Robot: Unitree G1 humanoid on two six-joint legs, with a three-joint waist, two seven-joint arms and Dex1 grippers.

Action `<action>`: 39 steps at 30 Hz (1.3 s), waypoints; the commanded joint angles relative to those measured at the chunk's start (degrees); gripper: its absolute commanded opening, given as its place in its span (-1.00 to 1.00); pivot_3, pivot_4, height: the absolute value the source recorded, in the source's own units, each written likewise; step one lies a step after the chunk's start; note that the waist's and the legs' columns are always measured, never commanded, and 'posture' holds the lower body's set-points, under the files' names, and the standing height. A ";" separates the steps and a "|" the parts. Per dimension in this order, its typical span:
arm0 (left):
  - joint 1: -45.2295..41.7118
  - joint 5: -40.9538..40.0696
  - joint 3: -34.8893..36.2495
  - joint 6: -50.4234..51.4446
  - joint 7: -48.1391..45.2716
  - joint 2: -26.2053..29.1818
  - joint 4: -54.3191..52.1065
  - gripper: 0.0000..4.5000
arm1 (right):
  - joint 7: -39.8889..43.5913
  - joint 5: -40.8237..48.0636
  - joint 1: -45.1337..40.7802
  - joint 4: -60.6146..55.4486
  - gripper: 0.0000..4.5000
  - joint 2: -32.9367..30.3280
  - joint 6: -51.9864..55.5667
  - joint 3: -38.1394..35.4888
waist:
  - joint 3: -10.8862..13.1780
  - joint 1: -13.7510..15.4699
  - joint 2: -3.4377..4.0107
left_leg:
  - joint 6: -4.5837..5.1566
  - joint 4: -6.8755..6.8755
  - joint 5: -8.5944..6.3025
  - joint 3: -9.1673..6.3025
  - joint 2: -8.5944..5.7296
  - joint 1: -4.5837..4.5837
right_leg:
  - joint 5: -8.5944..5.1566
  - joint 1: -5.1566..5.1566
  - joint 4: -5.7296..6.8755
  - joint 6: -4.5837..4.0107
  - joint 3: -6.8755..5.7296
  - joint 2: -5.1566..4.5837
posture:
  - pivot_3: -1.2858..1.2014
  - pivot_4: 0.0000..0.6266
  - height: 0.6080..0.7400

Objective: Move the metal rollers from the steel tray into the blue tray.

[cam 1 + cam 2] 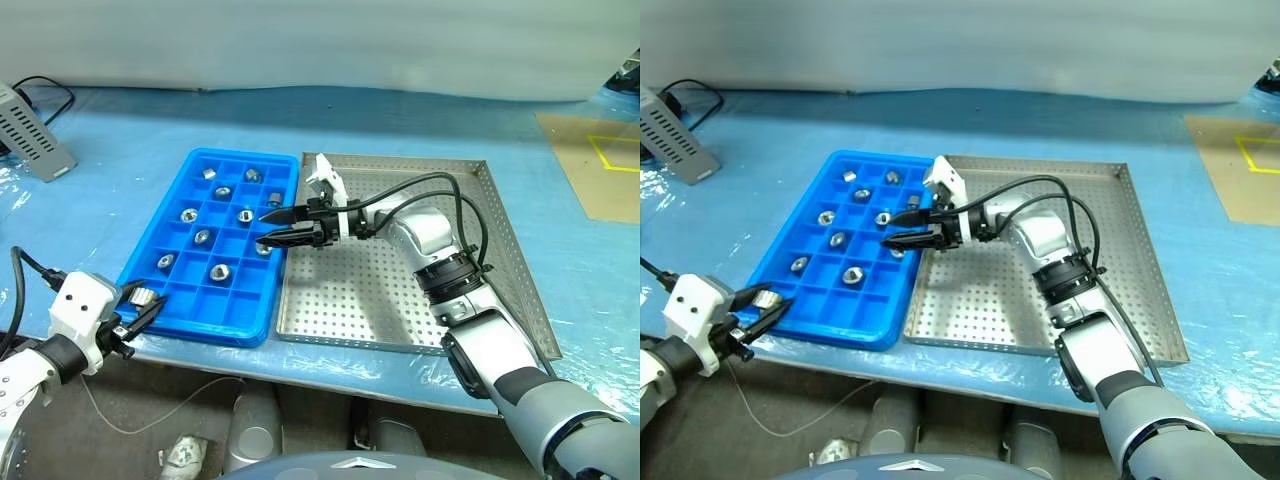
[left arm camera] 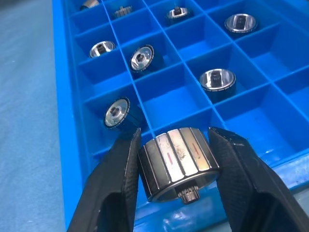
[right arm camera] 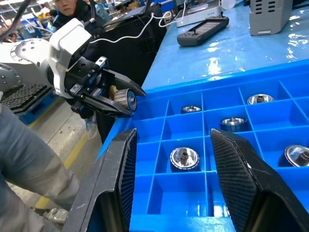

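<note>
Steel roller [image 2: 178,164] is seen clamped between the two black fingers of the left end effector [image 1: 140,308], held just over the near left corner of the blue tray [image 1: 243,318], inside its rim. Already over a compartment.

Blue tray is found well stocked: about nine metal rollers [image 1: 218,271] are counted, one per compartment, spread over the near, middle and far rows. Several compartments nearest the held roller are seen vacant, so a drop spot is judged right below.

Right end effector [image 1: 270,227] is positioned over the right edge of the blue tray, fingers pointed across it toward the robot's left and parted moderately. Nothing is seen between them in the right wrist view; a seated roller lies below the gap, not touched.

Steel tray [image 1: 500,230], just beside the blue tray on the right, is shown with a bare perforated floor wherever it is visible; a part is hidden by the right arm, so a leftover cannot be ruled out.

Progress is judged near complete: the held roller is likely the last or close to it. Remaining: roller to be released into the compartment below it.
</note>
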 commanded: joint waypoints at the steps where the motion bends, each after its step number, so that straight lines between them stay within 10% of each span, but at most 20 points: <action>1: -1.43 2.07 -1.93 -2.25 0.45 0.30 2.28 -0.16 | -0.49 -0.04 0.70 -1.45 0.10 -0.31 -1.28 -1.63 | 0.00 -0.03 -0.01 | 0.00 0.00 0.00 0.00 0.00 0.00 | 0.00 0.00 -0.01 0.00 0.00 0.00 | 0.34 -0.52 1.00; 3: -2.30 2.22 -2.86 -2.36 -0.07 0.56 3.66 -0.16 | -0.84 -0.19 1.23 -1.93 0.10 -0.62 -1.25 -1.83 | -0.02 -0.01 -0.04 | 0.00 0.01 0.00 0.00 -0.02 -0.01 | 0.00 0.01 -0.01 0.00 0.00 0.00 | 0.34 -0.52 1.00; 9: -5.58 2.72 -4.56 -2.52 -0.50 1.53 6.02 0.82 | -2.13 -0.14 2.54 -3.06 0.12 -1.23 -0.99 -2.24 | -0.03 -0.40 -0.05 | -0.02 0.03 0.02 0.00 -0.06 0.02 | 0.01 0.01 0.07 0.00 0.01 0.00 | 0.31 -0.52 1.00; 20: -14.36 -3.23 -2.98 0.35 -2.65 4.72 5.00 0.82 | -6.30 0.62 3.67 -6.94 0.12 -2.26 1.53 -5.19 | -0.04 -1.45 -0.06 | -0.05 0.12 0.04 0.00 -0.07 0.09 | 0.01 0.02 0.24 -0.01 0.02 -0.01 | 0.26 -0.52 1.00; 39: -33.37 -0.07 -16.31 -1.43 2.56 -0.79 11.79 0.82 | -40.96 -12.50 -3.58 18.23 0.12 5.15 -18.74 -15.01 | -0.04 -4.85 -0.08 | -0.34 0.48 0.22 -0.02 -0.14 0.06 | 0.00 -0.10 0.81 -0.04 0.13 -0.02 | 0.18 -0.52 1.00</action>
